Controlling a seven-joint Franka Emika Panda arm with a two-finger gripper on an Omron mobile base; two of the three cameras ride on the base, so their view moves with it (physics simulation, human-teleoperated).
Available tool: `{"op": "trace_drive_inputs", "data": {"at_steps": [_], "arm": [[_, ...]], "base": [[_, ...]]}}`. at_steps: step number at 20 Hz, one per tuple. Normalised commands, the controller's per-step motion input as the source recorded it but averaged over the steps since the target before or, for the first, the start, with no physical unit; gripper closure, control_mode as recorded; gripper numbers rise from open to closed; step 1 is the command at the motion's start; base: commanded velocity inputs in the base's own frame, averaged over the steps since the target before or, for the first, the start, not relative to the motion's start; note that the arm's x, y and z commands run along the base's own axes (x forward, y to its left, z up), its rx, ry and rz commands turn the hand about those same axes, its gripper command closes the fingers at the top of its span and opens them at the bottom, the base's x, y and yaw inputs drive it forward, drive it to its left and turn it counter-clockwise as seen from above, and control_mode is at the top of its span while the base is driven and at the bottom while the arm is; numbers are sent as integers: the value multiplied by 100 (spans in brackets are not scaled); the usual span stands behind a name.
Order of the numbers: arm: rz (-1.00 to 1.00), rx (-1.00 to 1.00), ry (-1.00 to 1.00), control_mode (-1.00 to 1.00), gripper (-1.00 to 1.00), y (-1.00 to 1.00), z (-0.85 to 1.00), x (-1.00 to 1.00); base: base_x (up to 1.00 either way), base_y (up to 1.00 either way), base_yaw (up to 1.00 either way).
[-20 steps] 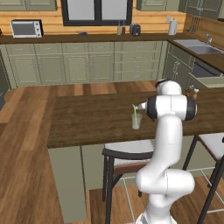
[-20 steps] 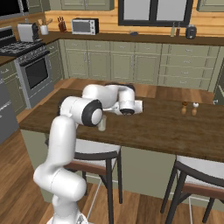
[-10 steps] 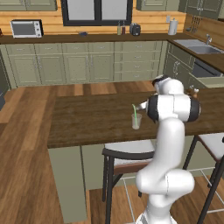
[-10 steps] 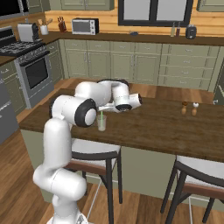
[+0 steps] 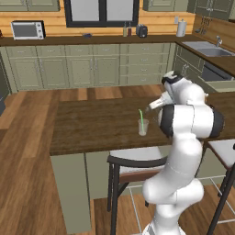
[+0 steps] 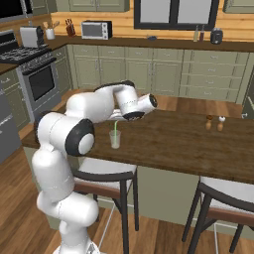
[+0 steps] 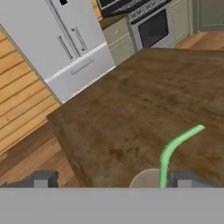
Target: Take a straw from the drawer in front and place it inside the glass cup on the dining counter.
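The glass cup (image 5: 143,127) stands on the dark wood dining counter (image 5: 92,125) near its front edge, and the green straw (image 5: 141,116) leans upright inside it. My gripper (image 5: 150,108) hovers just above and to the right of the cup, open and holding nothing. From the right base view, the cup (image 6: 115,140) and straw (image 6: 114,128) sit clear below the gripper (image 6: 120,119). In the hand view the straw (image 7: 175,146) and the cup rim (image 7: 146,178) appear low between the spread fingertips (image 7: 42,179), touching neither. The drawer stands open at the right, beyond the counter.
Black-framed stools (image 5: 137,161) (image 6: 103,173) stand tucked under the counter's front edge, another (image 6: 229,208) to the right. Two small shakers (image 6: 209,122) sit on the counter's far right. A steel fridge (image 7: 65,41) and a stove (image 7: 148,22) lie beyond the counter's left end.
The hand has risen slightly from beside the cup, near the straw top. The straw stays in the cup and the jaws remain wide.
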Motion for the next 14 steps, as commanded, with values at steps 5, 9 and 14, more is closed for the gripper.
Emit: {"op": "trace_drive_inputs", "data": {"at_steps": [5,9,14], "arm": [[-22,-22,-4,-100,-100,23,76,-65],[-28,-27,0,-100,-100,23,49,-77],[-27,-24,4,-100,-100,26,25,-78]], "base": [[0,0,0],[0,0,0],[0,0,0]]}}
